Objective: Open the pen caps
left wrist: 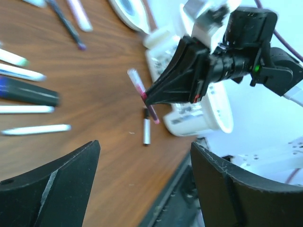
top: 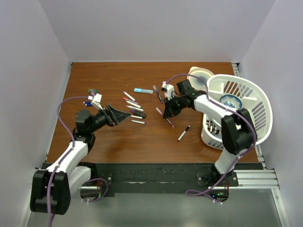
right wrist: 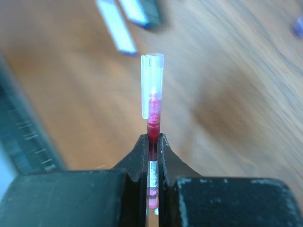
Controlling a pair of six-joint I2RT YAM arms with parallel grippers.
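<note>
Mid-frame, the right gripper [right wrist: 151,141] pinches a slim red pen [right wrist: 154,118], its translucent plastic cap [right wrist: 152,80] on. The matte-black left gripper [left wrist: 144,146] gapes wide.

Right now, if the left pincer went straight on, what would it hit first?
Probably the pink pen clamped in the right pincer, straight ahead of the left pincer; depth is unclear.

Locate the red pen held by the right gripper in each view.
Top external: red pen mid-table, poking out of the right gripper.
Left wrist: centre frame, across that gripper's tip.
Right wrist: centre, upright in its closed jaws.
Shared landmark: the right gripper clamping it.
</note>
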